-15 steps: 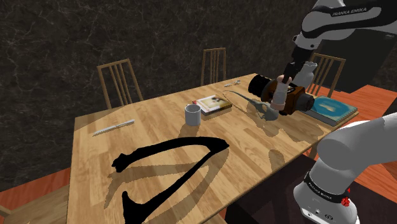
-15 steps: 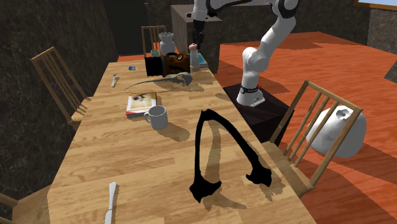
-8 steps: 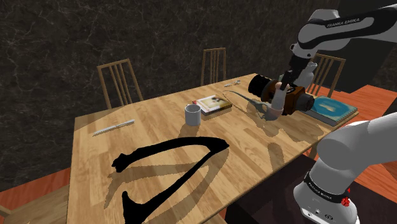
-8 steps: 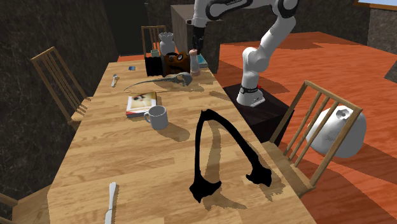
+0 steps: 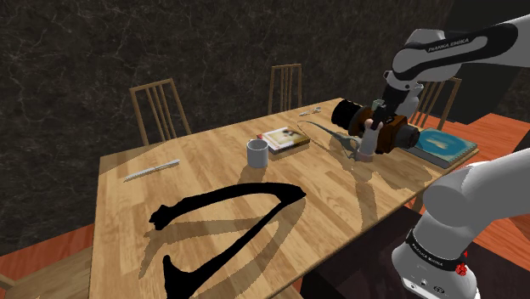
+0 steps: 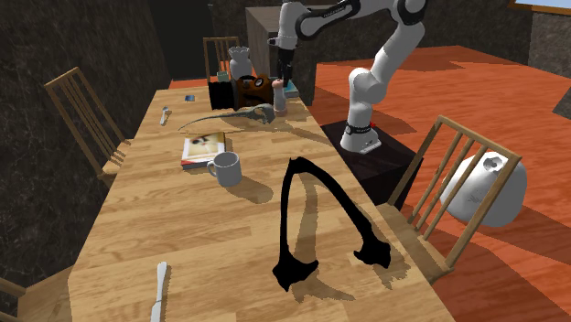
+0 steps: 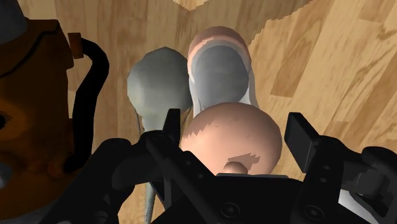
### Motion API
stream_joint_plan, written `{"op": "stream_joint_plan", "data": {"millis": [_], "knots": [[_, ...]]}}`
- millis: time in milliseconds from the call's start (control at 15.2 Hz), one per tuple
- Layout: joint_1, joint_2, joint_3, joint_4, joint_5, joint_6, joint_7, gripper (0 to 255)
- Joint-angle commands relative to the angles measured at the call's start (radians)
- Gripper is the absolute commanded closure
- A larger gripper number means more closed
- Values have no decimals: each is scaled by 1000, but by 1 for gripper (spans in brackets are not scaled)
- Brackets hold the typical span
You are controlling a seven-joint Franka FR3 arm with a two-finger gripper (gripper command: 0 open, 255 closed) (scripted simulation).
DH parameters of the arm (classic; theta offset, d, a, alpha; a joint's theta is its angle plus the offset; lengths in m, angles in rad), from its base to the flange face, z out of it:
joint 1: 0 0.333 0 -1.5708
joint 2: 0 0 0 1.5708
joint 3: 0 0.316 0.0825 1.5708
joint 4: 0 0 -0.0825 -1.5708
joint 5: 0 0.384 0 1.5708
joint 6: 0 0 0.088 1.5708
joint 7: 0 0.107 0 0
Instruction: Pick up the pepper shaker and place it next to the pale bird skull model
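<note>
Pink-capped pepper shaker (image 7: 232,137) standing between our open fingers, just beside the bird skull (image 7: 159,86); brown jug (image 7: 32,108) crowds us, table (image 6: 229,238) edge near.

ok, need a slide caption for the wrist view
Tool at the pink-topped pepper shaker, close beside the grey bird skull, over the wooden table.
</note>
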Motion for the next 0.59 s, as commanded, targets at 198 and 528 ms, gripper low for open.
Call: {"op": "stream_joint_plan", "data": {"millis": [198, 528], "knots": [[-1, 23, -15, -53, -4, 76, -8, 255], [1, 55, -31, -100, -6, 154, -17, 255]]}}
